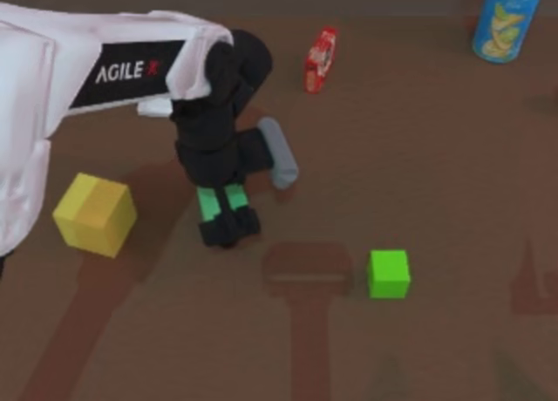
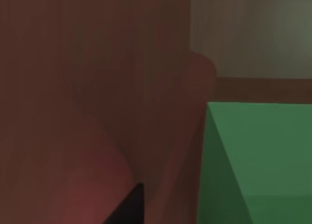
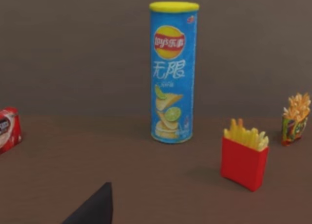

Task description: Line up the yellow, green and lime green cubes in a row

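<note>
The yellow cube [image 1: 94,214] stands at the left of the table. The lime green cube [image 1: 388,273] sits right of centre, nearer the front. Between them, my left gripper [image 1: 228,227] reaches down over the green cube [image 1: 209,202], which shows just behind its black fingers. Seen from the left wrist, the green cube [image 2: 263,156] fills one side, and a strip of bare table separates it from the one dark fingertip [image 2: 131,209] that shows. The right arm is out of the top view. Only one of its fingertips [image 3: 97,208] shows, set off to the side above bare table.
A grey rounded bar [image 1: 279,152] is part of the left arm's gripper. A red packet [image 1: 320,59] lies at the back. A blue chips can [image 1: 508,19] stands back right, and a red fries box [image 3: 243,158] and small snack bag [image 3: 295,118] stand near it.
</note>
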Available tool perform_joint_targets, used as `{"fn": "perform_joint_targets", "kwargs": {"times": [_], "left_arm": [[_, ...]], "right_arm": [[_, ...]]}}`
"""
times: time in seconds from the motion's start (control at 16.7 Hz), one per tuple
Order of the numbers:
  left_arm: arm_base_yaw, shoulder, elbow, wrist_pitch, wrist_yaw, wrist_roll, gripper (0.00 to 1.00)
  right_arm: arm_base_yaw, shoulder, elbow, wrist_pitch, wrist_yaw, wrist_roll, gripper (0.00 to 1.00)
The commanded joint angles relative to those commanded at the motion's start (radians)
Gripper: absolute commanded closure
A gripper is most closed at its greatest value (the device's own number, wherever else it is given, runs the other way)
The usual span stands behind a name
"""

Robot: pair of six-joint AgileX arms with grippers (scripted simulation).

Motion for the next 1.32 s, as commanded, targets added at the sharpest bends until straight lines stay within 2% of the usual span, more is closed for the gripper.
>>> {"fn": "perform_joint_targets", "kwargs": {"times": [0.42,1.02,1.32], "left_arm": [[0.000,0.000,0.000,0.000,0.000,0.000,0.98],[0.000,-0.026,0.005,-0.020,0.011,-0.008,1.00],[0.012,-0.066,0.108,-0.170,0.011,-0.009,1.00]], "right_arm": [[0.000,0.000,0.000,0.000,0.000,0.000,0.00],[0.000,0.000,0.000,0.000,0.000,0.000,0.00],[0.000,0.000,0.000,0.000,0.000,0.000,0.00]]}}
